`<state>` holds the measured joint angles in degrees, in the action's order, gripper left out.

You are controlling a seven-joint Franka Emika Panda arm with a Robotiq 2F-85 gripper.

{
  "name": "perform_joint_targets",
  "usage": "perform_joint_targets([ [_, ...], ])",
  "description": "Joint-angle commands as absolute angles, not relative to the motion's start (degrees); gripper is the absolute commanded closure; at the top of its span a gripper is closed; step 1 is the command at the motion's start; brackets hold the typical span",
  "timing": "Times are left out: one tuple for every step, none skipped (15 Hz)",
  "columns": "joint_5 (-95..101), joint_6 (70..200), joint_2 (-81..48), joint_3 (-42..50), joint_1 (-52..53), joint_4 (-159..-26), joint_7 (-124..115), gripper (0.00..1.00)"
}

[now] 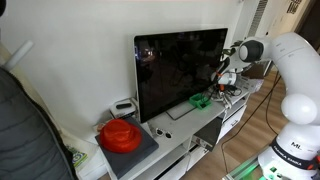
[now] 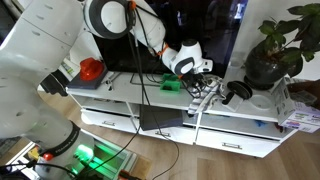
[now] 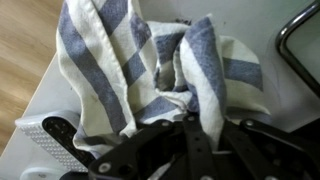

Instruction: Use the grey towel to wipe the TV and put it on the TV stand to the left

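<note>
Black and two-fingered, the gripper (image 3: 190, 122) comes in from the bottom of the wrist view, its jaws pressed together on a bunched fold of the towel (image 3: 150, 60). The cloth is striped blue-grey and white. It spreads away from the fingers in loose, rumpled folds that fill most of that view. Beyond its edge I can see a strip of wooden floor (image 3: 20, 50) on one side and a curved black metal bar (image 3: 300, 30) on the other.

From where I stand, the arm reaches across to the TV (image 1: 180, 70). In an exterior view the gripper (image 1: 222, 78) hangs just beside the screen's edge at the robot's end, low on the panel and above the white TV stand (image 1: 185, 125). The towel is too small there to make out clearly, and I cannot tell whether it touches the screen or the stand top.

In an exterior view from the front, the gripper (image 2: 198, 68) sits over the stand (image 2: 250, 108), close to the dark screen (image 2: 200, 25). A small green object (image 2: 170, 85) lies on the stand top near it, in front of the screen, and the same green object (image 1: 200, 100) shows from the side as well. At the far end of the stand a red object (image 1: 120, 133) rests on a dark grey mat (image 1: 140, 148). A potted plant (image 2: 275, 45) stands at the opposite end, well apart from the red object (image 2: 92, 68). Cables trail down from the arm toward the wooden floor (image 2: 150, 160).
</note>
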<state>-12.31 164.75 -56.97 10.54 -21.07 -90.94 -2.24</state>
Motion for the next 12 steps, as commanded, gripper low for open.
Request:
perform_joint_targets([
  [-11.76,173.77,-46.96,6.61,-23.63,-104.67,1.86,0.98],
  [-11.52,175.70,-44.95,5.78,-24.22,-107.40,2.57,0.98],
  [-11.40,177.67,-43.04,4.97,-24.74,-110.12,2.95,0.98],
  [-11.27,179.93,-41.21,3.89,-25.52,-112.73,3.42,0.98],
  [-11.15,182.09,-39.32,3.02,-26.14,-115.34,3.53,0.98],
  [-10.80,184.79,-37.78,1.96,-27.00,-117.73,3.79,0.98],
  [-10.11,186.95,-35.98,0.40,-28.36,-120.26,4.24,0.98],
  [-9.27,189.88,-34.41,-1.46,-29.99,-122.82,4.49,0.98],
  [-8.06,191.82,-32.99,-3.18,-31.67,-124.93,4.18,0.98],
  [-6.66,194.21,-32.19,-4.52,-33.12,-126.52,3.20,0.98],
  [-4.81,196.13,-31.35,-5.94,-34.80,-128.03,2.35,0.98],
  [-4.79,198.94,-30.82,-9.02,-37.81,-129.31,4.32,0.98],
])
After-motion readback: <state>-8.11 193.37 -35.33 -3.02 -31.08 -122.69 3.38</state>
